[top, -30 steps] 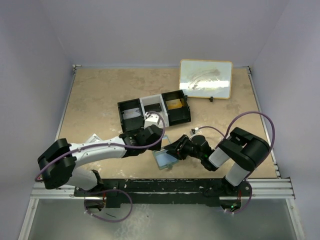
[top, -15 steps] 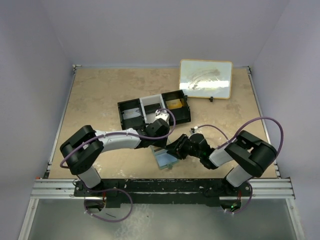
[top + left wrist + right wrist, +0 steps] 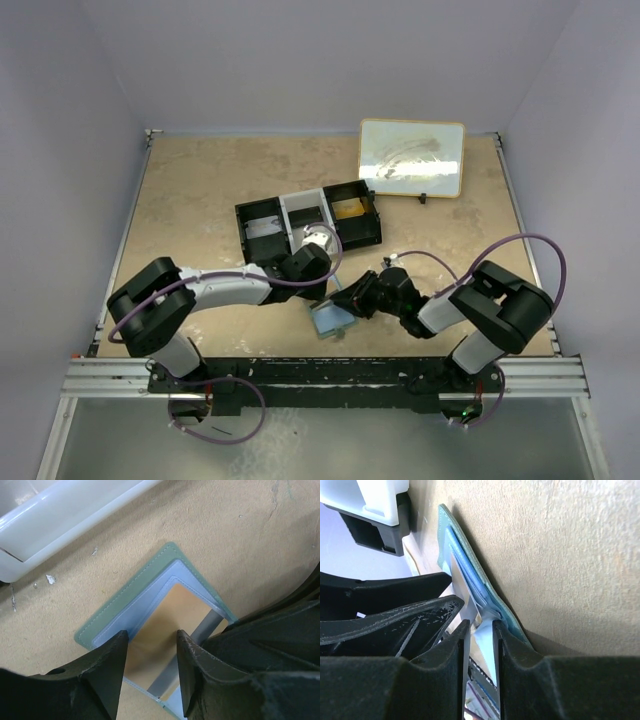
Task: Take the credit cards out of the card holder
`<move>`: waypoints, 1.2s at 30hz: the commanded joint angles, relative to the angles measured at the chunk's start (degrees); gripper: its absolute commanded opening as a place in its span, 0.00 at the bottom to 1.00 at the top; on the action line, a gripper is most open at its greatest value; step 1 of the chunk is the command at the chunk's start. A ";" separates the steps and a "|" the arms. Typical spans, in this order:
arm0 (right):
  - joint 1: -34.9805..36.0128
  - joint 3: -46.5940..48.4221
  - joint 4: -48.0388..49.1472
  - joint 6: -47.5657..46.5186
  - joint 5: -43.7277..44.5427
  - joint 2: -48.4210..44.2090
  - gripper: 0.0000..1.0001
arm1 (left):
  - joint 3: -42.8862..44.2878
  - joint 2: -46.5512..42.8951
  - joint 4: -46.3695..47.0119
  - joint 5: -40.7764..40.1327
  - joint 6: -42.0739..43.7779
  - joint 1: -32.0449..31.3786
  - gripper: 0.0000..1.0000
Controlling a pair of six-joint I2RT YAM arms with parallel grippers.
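Right hand point(image 3: 480, 624) pinches an edge of the card holder point(image 3: 125, 600), open on the bench point(image 3: 240, 540), green outside, light blue inside. My left hand point(image 3: 151, 635) hangs half open, empty, over its orange card point(image 3: 170, 615).

A flat tabletop of mottled beige, stone-patterned laminate point(image 3: 200, 190) fills the middle of the overhead view, and up close its surface shows a fine tan grain with small scuffs and pale flecks. Plain, matte, pale lavender panels enclose it on three sides: a back wall point(image 3: 300, 60), a left wall point(image 3: 60, 200) and a right wall point(image 3: 590, 150). Thin silver metal strips point(image 3: 525, 240) run along the table's left and right edges. A ribbed aluminium rail point(image 3: 100, 378) crosses the near edge, with a dull grey surface point(image 3: 350, 440) below it. At the back stands a tan-framed rectangular glossy panel point(image 3: 412, 158), streaked with bright reflections. The light is soft and even, with faint shadows.
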 commanded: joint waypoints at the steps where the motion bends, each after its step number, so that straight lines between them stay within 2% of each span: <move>1: -0.20 2.31 -6.38 -3.23 5.96 1.54 0.28 | -1.26 -1.49 -0.33 1.53 -1.63 -0.10 0.41; 6: -0.19 2.71 -6.27 -5.76 4.91 1.50 0.18 | -1.00 -1.65 -0.85 0.83 -1.83 -0.08 0.40; 11: -0.20 3.42 -4.76 -8.74 3.03 1.41 0.18 | -1.19 -2.35 -1.18 0.70 -1.91 -0.08 0.39; 18: -0.20 6.02 -8.44 -16.25 0.18 -0.92 0.09 | -2.17 -5.34 -1.61 0.44 -2.98 -0.03 0.39; 26: -0.20 9.06 -14.36 -27.10 -5.67 -3.35 0.06 | -4.51 -12.48 -2.82 0.56 -5.35 -0.23 0.44; 36: -0.20 10.20 -16.14 -39.08 -14.58 -3.49 0.11 | -8.72 -20.96 -7.04 -1.64 -7.24 -0.27 0.47</move>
